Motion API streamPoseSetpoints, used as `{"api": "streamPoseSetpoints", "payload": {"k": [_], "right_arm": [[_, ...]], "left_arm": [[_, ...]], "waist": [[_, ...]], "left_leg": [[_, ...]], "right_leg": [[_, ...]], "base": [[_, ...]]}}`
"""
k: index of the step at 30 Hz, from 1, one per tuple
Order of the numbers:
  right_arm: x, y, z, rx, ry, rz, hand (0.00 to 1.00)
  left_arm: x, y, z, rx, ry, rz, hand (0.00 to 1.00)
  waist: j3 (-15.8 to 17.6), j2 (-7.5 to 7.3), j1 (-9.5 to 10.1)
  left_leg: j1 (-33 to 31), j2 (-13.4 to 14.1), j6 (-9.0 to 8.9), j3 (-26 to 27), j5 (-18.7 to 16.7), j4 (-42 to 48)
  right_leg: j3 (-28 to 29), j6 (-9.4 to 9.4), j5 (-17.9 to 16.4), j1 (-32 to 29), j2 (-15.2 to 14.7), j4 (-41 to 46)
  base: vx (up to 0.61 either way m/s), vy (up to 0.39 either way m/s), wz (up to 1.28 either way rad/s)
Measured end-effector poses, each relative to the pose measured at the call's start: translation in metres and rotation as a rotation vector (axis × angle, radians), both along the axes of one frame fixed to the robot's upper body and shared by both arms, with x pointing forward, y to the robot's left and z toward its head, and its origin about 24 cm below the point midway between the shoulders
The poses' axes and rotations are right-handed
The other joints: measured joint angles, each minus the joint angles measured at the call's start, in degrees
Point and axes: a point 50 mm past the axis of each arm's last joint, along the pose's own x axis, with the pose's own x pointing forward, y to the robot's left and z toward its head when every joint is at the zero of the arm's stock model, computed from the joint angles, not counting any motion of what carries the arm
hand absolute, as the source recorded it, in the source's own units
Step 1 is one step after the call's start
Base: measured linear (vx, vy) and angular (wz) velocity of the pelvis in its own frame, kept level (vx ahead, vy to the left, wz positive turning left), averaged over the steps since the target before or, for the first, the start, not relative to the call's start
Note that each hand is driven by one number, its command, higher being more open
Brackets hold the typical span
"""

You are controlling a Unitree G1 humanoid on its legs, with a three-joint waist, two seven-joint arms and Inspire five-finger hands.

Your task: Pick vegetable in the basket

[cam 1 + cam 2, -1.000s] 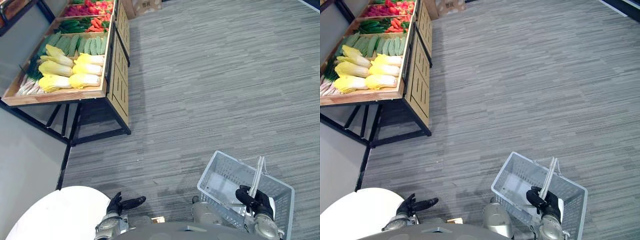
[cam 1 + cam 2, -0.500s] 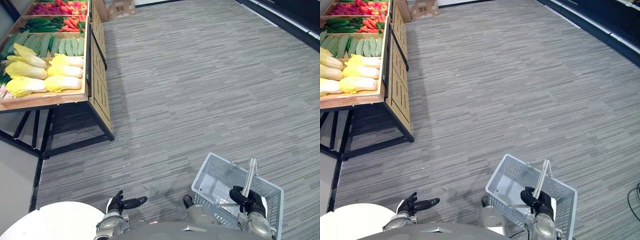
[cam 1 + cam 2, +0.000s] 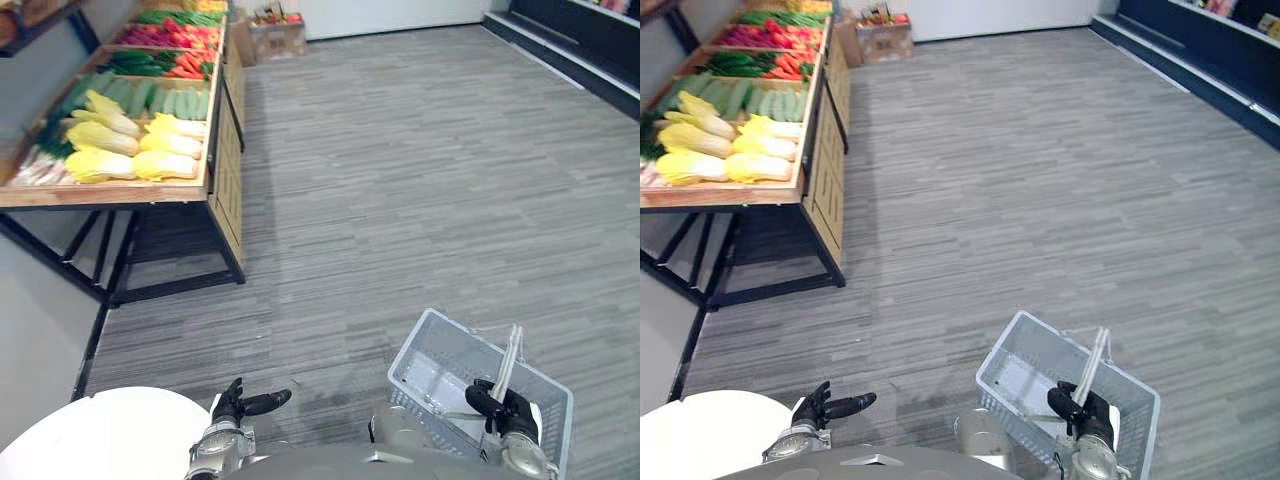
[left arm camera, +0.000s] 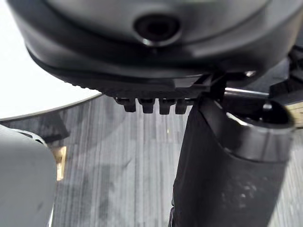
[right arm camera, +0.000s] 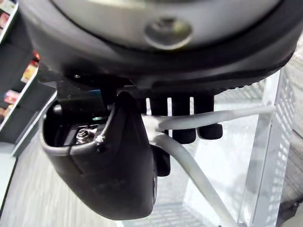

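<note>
Two thin handles (image 3: 508, 355), lower right, sit in my right hand's (image 3: 505, 415) curled fingers; if the basket (image 3: 440, 330) swings, they could slip. My left hand's (image 3: 235, 405) fingers are straight, empty.

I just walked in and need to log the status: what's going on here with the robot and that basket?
The robot stands on grey carpet, some way from a wooden produce stand ahead on its left, stocked with yellow cabbages and cucumbers. Its right robot hand is curled round the handles of a pale plastic basket, carrying it at its side. The left robot hand is open and holds nothing. No vegetable shows in the basket, so picking has not yet begun.
</note>
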Motion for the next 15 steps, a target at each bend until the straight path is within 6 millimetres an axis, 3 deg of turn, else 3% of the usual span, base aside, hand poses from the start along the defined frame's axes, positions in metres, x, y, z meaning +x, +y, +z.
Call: {"api": "streamPoseSetpoints", "payload": {"k": [1, 4, 6, 7, 8, 9, 12, 15], "right_arm": [[0.0, 0.0, 0.0, -0.001, -0.001, -0.002, 0.0], [0.001, 0.0, 0.0, -0.004, 0.001, -0.008, 0.0], [0.001, 0.0, 0.0, -0.007, 0.0, -0.011, 0.0], [0.002, -0.001, 0.001, -0.011, -0.002, -0.014, 0.0], [0.005, -0.002, 0.002, -0.015, -0.01, -0.013, 0.0], [0.008, -0.003, 0.003, -0.016, -0.019, -0.013, 0.0], [0.018, -0.001, 0.005, -0.009, -0.046, -0.005, 0.0], [0.014, -0.003, 0.005, -0.008, -0.039, -0.011, 0.0]], "left_arm": [[-0.001, 0.001, 0.0, 0.002, 0.002, 0.0, 1.0], [-0.002, 0.002, 0.0, 0.007, 0.004, 0.002, 1.0], [-0.003, 0.003, 0.0, 0.009, 0.004, 0.002, 1.0], [-0.003, 0.004, 0.0, 0.013, 0.006, 0.003, 1.0], [-0.002, 0.002, 0.0, 0.009, 0.003, 0.002, 1.0], [-0.001, 0.001, 0.0, 0.003, 0.0, 0.001, 1.0], [0.003, 0.002, 0.001, -0.002, -0.01, 0.016, 1.0], [0.0, 0.001, -0.001, -0.009, 0.009, 0.027, 1.0]], "waist": [[0.2, 0.25, -0.44], [0.4, 0.54, -0.75], [0.5, 0.52, -0.63], [0.2, 0.48, -0.69], [1.0, 1.81, -0.77], [1.3, 2.21, -0.69], [2.3, 2.31, -0.61], [2.0, 2.81, -0.96]], "left_leg": [[0.4, -0.3, 0.93, -1.4, 0.5, -0.5], [0.6, 0.4, 0.52, -3.7, 0.3, -0.5], [0.7, 1.7, -0.81, -4.4, -0.5, -0.3], [1.0, 3.3, -2.36, -5.0, -1.3, -0.1], [1.2, 5.0, -3.79, -5.1, -1.4, -0.4], [1.5, 5.8, -4.43, -5.2, -1.1, -1.1], [3.3, 6.9, -6.45, -5.6, 1.5, -4.7], [3.4, 8.4, -6.51, -7.2, 1.5, -3.3]], "right_leg": [[-1.2, -0.69, -0.4, -1.0, -0.7, 2.5], [-3.2, -3.42, -2.5, -1.8, -1.6, -0.8], [-4.2, -3.1, -1.7, -1.9, -2.0, -6.9], [-7.3, -1.96, 1.4, -1.4, -1.7, -8.2], [-10.0, -2.62, 0.9, -1.5, -0.5, -7.9], [-10.4, -3.03, 0.4, -1.6, 0.3, -7.1], [-12.0, -4.92, -4.9, -4.6, 1.0, 0.3], [-14.9, -5.5, -10.8, -4.6, 0.4, 4.2]], "base": [[-0.12, 0.015, 0.49], [-0.02, -0.054, 0.46], [0.08, -0.129, 0.28], [0.26, -0.235, 0.18], [0.3, -0.238, 0.13], [0.35, -0.247, 0.05], [0.25, -0.209, 0.09], [0.22, -0.163, 0.46]]}}
